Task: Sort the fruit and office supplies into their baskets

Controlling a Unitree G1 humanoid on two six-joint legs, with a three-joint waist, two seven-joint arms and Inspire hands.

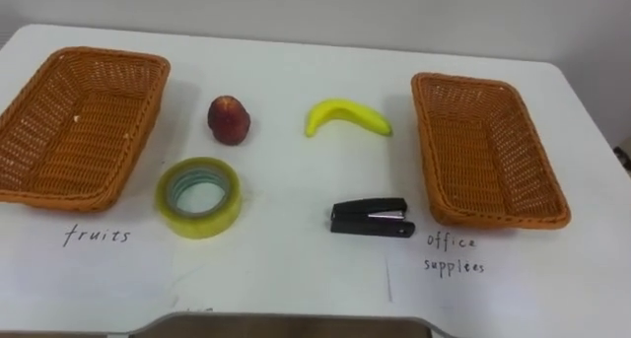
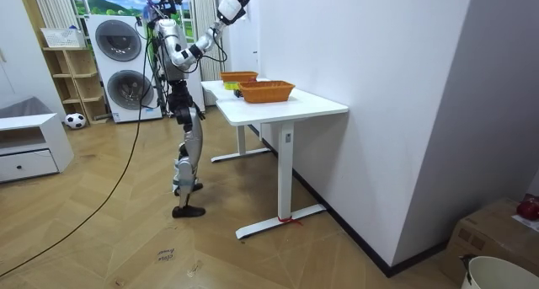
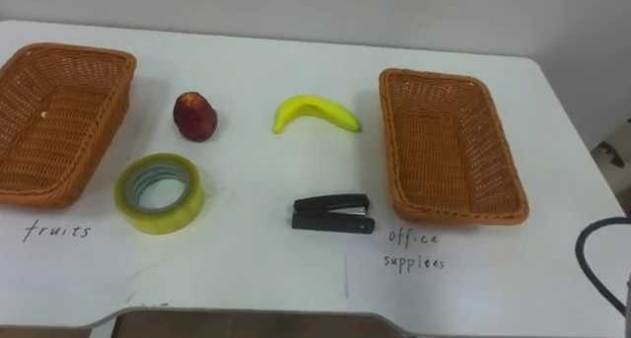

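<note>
A red apple, a curved yellow banana, a yellow tape roll and a black stapler lie on the white table. They sit between the left woven orange basket and the right woven orange basket. The robot stands beside the table, its right hand raised high with its fingers spread, holding nothing.

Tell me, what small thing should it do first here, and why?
Probably lower the raised robot hand toward the stapler: it lies just beside the office supplies basket, and both that and the fruits basket are empty.
</note>
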